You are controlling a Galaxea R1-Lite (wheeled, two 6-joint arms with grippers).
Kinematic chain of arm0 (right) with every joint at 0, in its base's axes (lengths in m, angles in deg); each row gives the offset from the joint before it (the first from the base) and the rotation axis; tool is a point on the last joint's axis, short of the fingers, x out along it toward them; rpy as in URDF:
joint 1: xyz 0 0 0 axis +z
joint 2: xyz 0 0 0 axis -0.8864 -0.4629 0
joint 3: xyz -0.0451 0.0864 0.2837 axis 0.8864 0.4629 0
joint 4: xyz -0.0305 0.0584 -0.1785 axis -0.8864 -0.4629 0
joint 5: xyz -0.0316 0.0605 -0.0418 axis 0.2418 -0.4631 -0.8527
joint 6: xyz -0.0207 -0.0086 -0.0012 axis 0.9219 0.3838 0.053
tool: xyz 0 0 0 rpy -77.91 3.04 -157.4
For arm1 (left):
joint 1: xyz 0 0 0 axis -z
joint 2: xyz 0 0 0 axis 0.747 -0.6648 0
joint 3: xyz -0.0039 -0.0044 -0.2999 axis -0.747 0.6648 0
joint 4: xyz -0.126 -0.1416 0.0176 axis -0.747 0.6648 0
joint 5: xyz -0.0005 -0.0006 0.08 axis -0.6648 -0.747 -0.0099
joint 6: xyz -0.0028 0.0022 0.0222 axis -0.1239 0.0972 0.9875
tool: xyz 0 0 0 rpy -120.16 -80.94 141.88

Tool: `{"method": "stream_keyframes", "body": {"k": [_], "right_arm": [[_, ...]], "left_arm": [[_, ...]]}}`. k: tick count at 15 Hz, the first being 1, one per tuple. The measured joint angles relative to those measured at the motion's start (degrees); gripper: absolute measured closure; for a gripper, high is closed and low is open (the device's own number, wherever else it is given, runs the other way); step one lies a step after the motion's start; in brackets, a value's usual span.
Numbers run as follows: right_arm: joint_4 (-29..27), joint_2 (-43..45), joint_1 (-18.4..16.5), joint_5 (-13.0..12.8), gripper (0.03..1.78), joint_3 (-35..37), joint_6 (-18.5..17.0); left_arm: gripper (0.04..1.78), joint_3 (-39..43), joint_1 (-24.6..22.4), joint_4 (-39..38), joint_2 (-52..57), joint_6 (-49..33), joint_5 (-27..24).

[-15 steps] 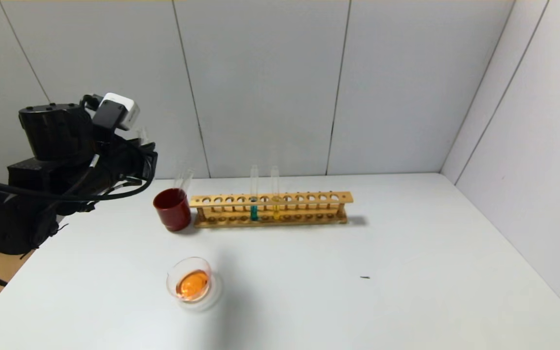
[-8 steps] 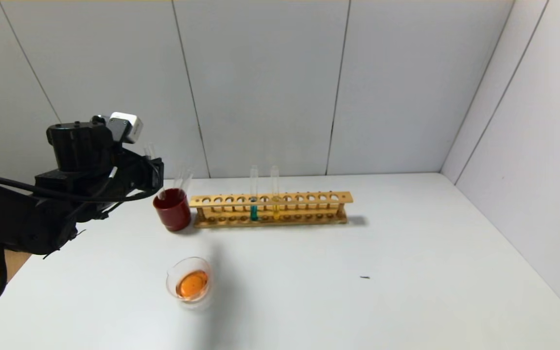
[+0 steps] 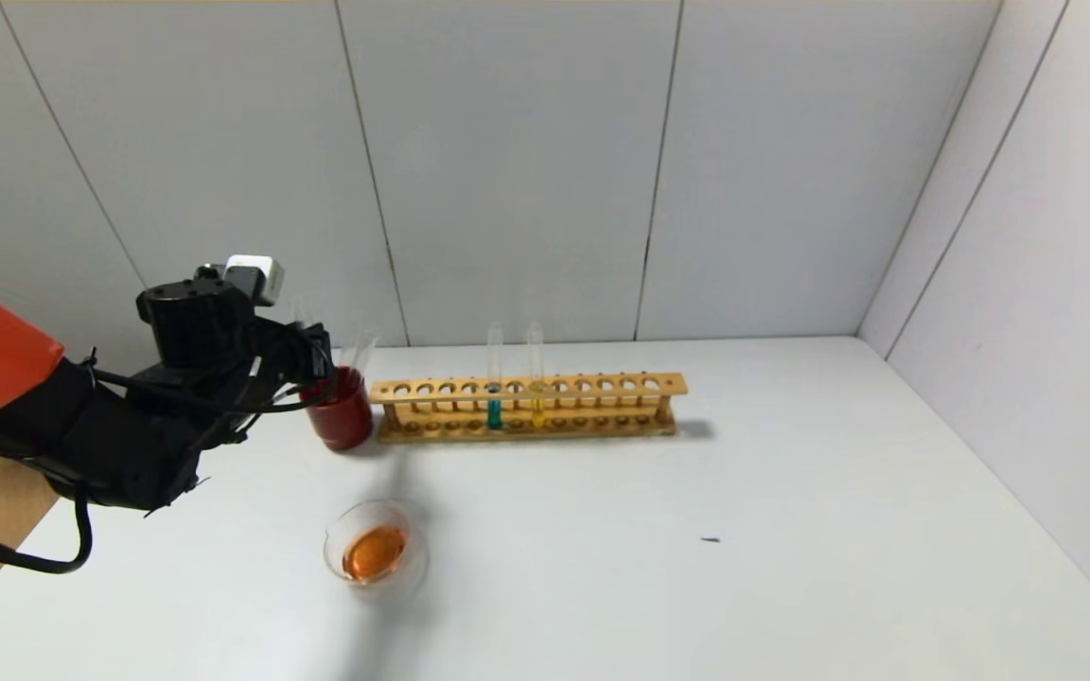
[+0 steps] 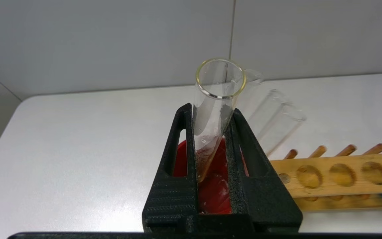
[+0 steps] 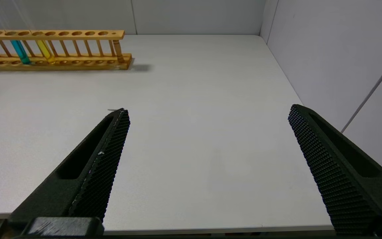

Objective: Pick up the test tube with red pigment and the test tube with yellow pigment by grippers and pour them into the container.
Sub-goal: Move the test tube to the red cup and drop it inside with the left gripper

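My left gripper [image 3: 311,362] is shut on a nearly empty clear test tube [image 4: 219,79] with a thin brownish residue; in the left wrist view [image 4: 211,109] the tube leans between the fingers with its lower end inside the dark red cup [image 3: 342,416]. No tube with orange-red liquid shows. A test tube with yellow pigment [image 3: 536,402] stands in the wooden rack [image 3: 602,388]. The glass container [image 3: 373,553] sits near the front and holds orange liquid. My right gripper [image 5: 208,109] is open and empty over the table's near right edge, out of the head view.
A second empty tube [image 3: 362,345] leans in the red cup against the rack's left end. A teal-liquid tube [image 3: 494,407] stands beside the yellow one. Grey walls close the back and right. A small dark speck [image 3: 711,540] lies on the table.
My left arm has moved right and down with the tube, from above and left of the red cup to the cup, so the tube's lower end now sits inside it.
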Motion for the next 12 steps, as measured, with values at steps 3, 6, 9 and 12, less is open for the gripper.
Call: {"method": "stream_keyframes", "body": {"k": [3,6,9,12], "right_arm": [[0.0,0.0,0.0,0.0,0.06,0.0,0.0],[0.0,0.0,0.0,0.0,0.06,0.0,0.0],[0.0,0.0,0.0,0.0,0.06,0.0,0.0],[0.0,0.0,0.0,0.0,0.06,0.0,0.0]], "left_arm": [[1.52,0.1,-1.3,-1.8,-2.6,-0.2,-1.2],[1.52,0.4,-1.8,-3.9,-4.4,-0.1,-1.8],[1.52,0.2,-1.9,-4.4,-5.3,0.0,-1.7],[1.52,0.2,-1.9,-4.2,-5.0,0.2,-1.8]]}}
